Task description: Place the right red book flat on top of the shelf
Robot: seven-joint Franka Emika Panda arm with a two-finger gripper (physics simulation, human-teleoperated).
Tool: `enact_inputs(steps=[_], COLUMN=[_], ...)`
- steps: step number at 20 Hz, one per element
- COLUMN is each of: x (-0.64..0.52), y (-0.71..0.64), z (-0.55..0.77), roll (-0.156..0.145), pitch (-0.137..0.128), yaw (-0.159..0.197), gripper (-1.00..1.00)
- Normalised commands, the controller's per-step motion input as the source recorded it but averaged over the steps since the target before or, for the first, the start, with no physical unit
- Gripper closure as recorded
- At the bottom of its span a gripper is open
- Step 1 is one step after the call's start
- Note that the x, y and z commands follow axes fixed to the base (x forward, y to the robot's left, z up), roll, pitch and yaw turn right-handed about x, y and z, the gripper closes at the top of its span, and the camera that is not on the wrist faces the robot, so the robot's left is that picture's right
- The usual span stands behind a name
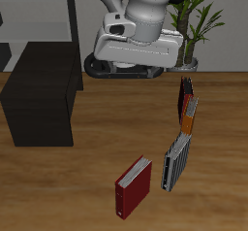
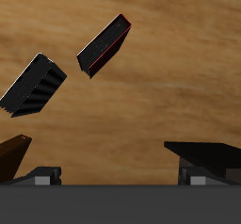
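The right red book (image 1: 133,186) is a dark red hardcover with dark page edges, standing on edge behind the orange book. It does not show in the wrist view (image 2: 104,45). The shelf (image 1: 44,94) is a low matte black cabinet with a flat top, at the table's other side. My gripper (image 1: 124,72) hangs high above the table's middle, well to the side of the book. In the wrist view the gripper (image 2: 118,171) is open and empty, with its fingers (image 2: 202,160) wide apart.
A black and grey striped book (image 1: 175,160) stands beside the left red book and shows in the wrist view (image 2: 33,85). An orange book (image 1: 190,116) and the right red book (image 1: 183,93) stand farther back. A potted plant (image 1: 194,31) and a grey shelving unit (image 1: 39,12) stand behind.
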Motion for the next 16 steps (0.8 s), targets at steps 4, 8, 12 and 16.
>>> enact_inputs(steps=[4,8,12,16], x=[0.28,0.30,0.44,0.26], y=[0.05,0.07,0.14,0.09], z=[0.04,0.03,0.00,0.01], roll=[-0.001,0.020,0.014,0.054], pitch=[-0.013,-0.021,0.003,0.009], yaw=[0.004,-0.011,-0.034,-0.043], gripper=[-1.00,-1.00,-1.00,-1.00])
